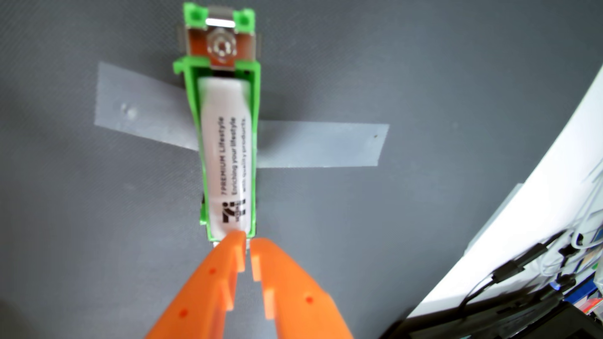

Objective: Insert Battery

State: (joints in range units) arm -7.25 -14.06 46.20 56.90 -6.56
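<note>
A white battery (227,156) with black print lies lengthwise in a green holder (192,107) in the middle of the wrist view. The holder is taped to a grey mat and has a metal contact (222,47) at its far end. My orange gripper (248,243) comes in from the bottom edge. Its fingers are nearly closed, with only a thin slit between them and nothing held. The left fingertip (236,239) touches or overlaps the battery's near end. The battery's near end looks slightly raised above the holder.
Clear tape strips (323,145) run left and right from the holder across the grey mat (81,228). A white curved edge (509,208) bounds the mat at the right. Beyond it lie dark cables (522,267) and clutter.
</note>
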